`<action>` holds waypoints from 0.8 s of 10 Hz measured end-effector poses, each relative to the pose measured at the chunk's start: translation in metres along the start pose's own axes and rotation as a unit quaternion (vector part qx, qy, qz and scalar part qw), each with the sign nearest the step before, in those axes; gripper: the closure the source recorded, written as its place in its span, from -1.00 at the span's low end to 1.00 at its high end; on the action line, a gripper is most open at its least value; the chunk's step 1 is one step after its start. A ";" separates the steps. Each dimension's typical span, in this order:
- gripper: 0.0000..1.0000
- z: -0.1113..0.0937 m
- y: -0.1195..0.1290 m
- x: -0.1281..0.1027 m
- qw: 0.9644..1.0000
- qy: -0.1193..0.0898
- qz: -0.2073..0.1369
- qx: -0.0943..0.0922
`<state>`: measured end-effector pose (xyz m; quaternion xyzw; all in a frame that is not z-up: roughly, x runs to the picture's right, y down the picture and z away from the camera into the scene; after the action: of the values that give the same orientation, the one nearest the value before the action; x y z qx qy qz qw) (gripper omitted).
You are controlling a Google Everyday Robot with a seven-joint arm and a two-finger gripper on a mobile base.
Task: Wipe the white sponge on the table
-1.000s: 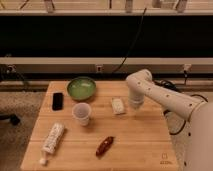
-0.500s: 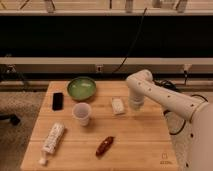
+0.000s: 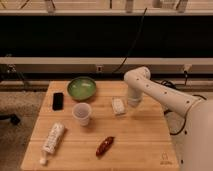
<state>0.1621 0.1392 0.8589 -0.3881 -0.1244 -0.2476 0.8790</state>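
The gripper hangs low over the table, a little right of the middle and nearer the far edge than the near one. It is just beside the right side of the white sponge, and is not gripping it. From the gripper the white arm rises to a rounded bend above the far edge, then slopes down and to the right, past the right edge, into the robot's bulky white body. On the light wooden planks, a black phone lies near the left edge. A white tube lies slanted towards the near left corner. A green bowl sits by the far edge, with a translucent cup upright just in front of it. A reddish-brown object lies close to the near edge, and the sponge lies flat to the right of the cup. A small dark logo marks the near right corner. Behind the table a dark recess runs below a pale ledge, a black cable hangs down across it, and speckled floor shows on the left. Compared with half a second ago, the arm has shifted slightly up and to the left, while the sponge and the other things sit where they were.
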 end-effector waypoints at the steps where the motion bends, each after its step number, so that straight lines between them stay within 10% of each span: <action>1: -0.24 -0.002 -0.003 0.001 1.000 -0.002 -0.012 0.001; 3: -0.58 -0.008 -0.012 -0.003 0.999 -0.009 -0.048 0.006; 8: -0.60 -0.009 -0.025 -0.015 0.992 -0.045 -0.119 0.020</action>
<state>0.1362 0.1234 0.8625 -0.3638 -0.2138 -0.3301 0.8444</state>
